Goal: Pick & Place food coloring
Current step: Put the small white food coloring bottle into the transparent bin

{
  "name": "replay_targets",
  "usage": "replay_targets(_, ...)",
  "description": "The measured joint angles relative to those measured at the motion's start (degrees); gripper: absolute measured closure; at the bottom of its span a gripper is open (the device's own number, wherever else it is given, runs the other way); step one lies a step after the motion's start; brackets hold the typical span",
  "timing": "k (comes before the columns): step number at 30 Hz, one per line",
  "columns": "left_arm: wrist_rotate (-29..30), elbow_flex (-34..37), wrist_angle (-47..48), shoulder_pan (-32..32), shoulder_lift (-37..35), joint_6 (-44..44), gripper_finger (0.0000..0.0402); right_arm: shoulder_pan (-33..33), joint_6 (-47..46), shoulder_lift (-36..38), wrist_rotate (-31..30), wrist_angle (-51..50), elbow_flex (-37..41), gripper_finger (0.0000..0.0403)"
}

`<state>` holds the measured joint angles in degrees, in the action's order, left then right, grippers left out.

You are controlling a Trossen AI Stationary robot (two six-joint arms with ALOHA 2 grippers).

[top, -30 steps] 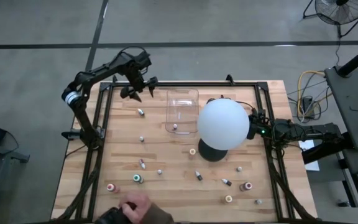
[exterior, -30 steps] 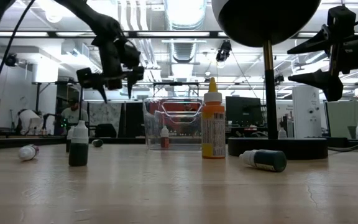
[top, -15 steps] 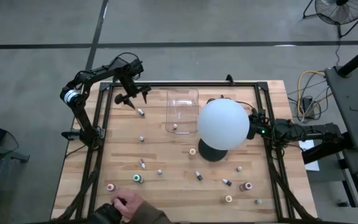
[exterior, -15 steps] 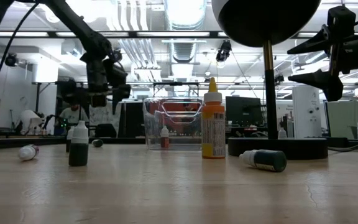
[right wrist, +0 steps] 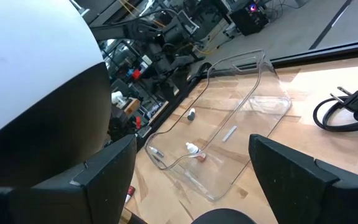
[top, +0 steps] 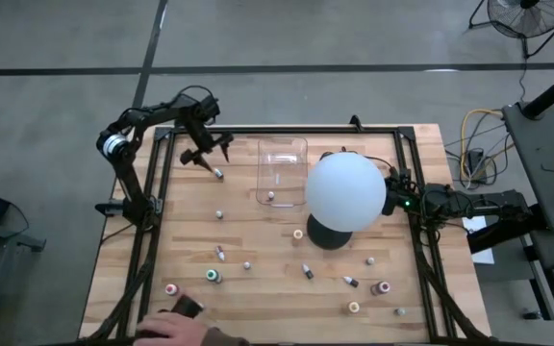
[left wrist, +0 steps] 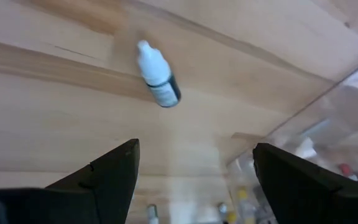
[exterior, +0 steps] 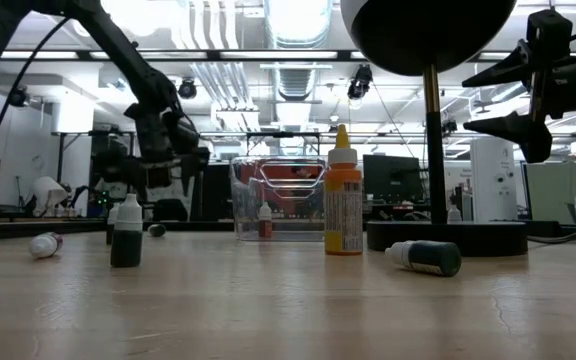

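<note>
Above the counter's [top: 258, 252] far-left corner, left gripper [top: 210, 154] hangs, fingers wide, empty, over a lying dark bottle [left wrist: 158, 84] beside the clear tray [top: 282, 171]. Best descend centred, straddling its body. Right gripper [exterior: 513, 95] waits, fingers wide.

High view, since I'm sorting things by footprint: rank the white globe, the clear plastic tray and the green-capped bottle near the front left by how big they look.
1. White globe, largest.
2. Clear plastic tray, narrower than the globe but about as long; practically all in view beside it, and clearly smaller overall.
3. Green-capped bottle, by far the smallest.
</note>
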<state>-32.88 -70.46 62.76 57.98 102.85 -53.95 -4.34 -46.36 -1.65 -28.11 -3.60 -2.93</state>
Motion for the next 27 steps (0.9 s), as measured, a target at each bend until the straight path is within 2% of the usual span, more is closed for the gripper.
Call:
replay_targets(3, -2.4, 0.0, 0.2, 0.8, 0.8, 1.1, 0.0118, 0.0, 0.0, 0.0, 0.0, 0.0, 0.0, 0.0101)
replay_targets(7, -2.5, 0.2, 0.2, 2.0, 1.4, 1.7, 0.0118, 0.0, 0.0, 0.0, 0.0, 0.0, 0.0, 0.0101)
replay_targets(14, 1.9, 1.2, 0.2, 3.2, 2.5, 1.1, 0.0118, 0.0, 0.0, 0.0, 0.0, 0.0, 0.0, 0.0101)
replay_targets(19, 2.6, 3.5, -0.2, 3.3, 2.6, -1.3, 0.0118, 0.0, 0.0, 0.0, 0.0, 0.0, 0.0, 0.0101)
replay_targets(23, 5.9, 5.4, -0.9, 3.3, 2.6, -2.0, 0.0118, 0.0, 0.0, 0.0, 0.0, 0.0, 0.0, 0.0101)
replay_targets(27, 6.3, 5.9, -5.5, 3.3, 2.6, -4.3, 0.0118, 0.0, 0.0, 0.0, 0.0, 0.0, 0.0, 0.0101)
